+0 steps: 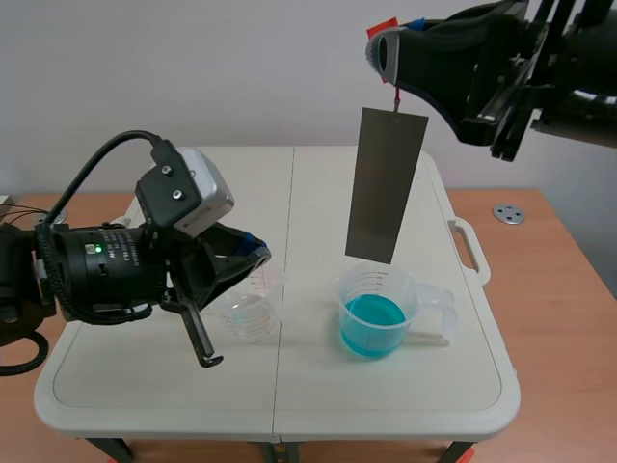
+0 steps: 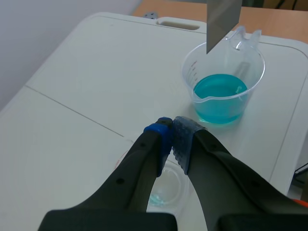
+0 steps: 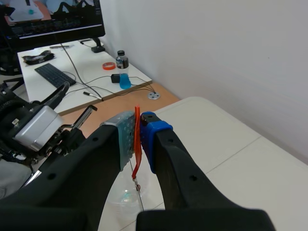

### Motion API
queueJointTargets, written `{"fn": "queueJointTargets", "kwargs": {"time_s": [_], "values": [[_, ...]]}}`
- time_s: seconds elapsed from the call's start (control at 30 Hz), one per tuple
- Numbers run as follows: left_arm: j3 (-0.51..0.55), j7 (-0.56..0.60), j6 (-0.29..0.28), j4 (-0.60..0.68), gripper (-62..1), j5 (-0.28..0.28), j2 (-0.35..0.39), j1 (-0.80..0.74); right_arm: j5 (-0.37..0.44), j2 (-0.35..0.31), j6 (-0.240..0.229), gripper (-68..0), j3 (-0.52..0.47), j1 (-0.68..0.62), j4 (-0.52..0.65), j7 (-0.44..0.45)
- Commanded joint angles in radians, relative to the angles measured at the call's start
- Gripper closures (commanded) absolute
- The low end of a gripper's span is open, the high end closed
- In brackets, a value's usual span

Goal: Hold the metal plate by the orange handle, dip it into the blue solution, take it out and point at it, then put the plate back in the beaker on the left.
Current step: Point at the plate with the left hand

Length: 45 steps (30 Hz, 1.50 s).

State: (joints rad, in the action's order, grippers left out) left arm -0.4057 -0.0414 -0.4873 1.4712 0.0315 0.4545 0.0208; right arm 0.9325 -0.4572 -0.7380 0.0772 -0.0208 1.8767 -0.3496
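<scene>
The metal plate (image 1: pixel 386 185) hangs in the air from my right gripper (image 1: pixel 386 53), long axis close to vertical. Its narrow upper end is just under my fingers, and its lower end points down and leans a little toward my left arm. The lower edge is above the beaker (image 1: pixel 421 301) of blue solution (image 1: pixel 373 323), clear of the liquid and the rim. My right fingers are clenched on the orange handle (image 3: pixel 136 169), a thin strip pinched flat between the two pads. It runs down to a small link at the plate's upper edge.

My left gripper (image 2: pixel 172 137) is low over the table (image 1: pixel 145 386), its pads pressed together with nothing between them. The tips are directed toward the blue beaker, and the empty clear beaker (image 1: pixel 246 313) stands just beneath them.
</scene>
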Motion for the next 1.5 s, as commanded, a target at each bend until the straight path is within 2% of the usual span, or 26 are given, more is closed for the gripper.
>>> {"fn": "queueJointTargets", "kwargs": {"time_s": [0.0,0.2,0.37,0.63,1.3,1.47], "values": [[-0.007,0.014,0.002,-0.006,-3.0,-0.002,-0.016,0.022,0.014,-0.005,-0.008,-1.1,-0.011,0.0,0.007,0.012],[-0.057,0.016,0.001,-0.098,-3.0,-0.022,-0.075,0.097,0.014,-0.005,-0.008,-1.1,-0.011,0.0,0.007,0.011],[-0.08,0.023,0.001,-0.134,-3.0,-0.043,-0.095,0.132,0.014,-0.003,-0.008,-1.1,-0.011,0.0,0.007,0.007],[-0.091,0.045,0.001,-0.145,-3.0,-0.066,-0.106,0.143,0.014,-0.002,-0.008,-1.1,-0.011,0.001,0.007,-0.004],[-0.09,0.044,0.002,-0.145,-3.0,-0.066,-0.105,0.143,0.014,-0.002,-0.008,-1.1,-0.011,0.001,0.007,-0.004],[-0.044,0.044,0.018,-0.138,-3.0,-0.065,-0.094,0.131,0.014,0.0,-0.008,-1.1,-0.011,0.001,-0.007,-0.004]]}}
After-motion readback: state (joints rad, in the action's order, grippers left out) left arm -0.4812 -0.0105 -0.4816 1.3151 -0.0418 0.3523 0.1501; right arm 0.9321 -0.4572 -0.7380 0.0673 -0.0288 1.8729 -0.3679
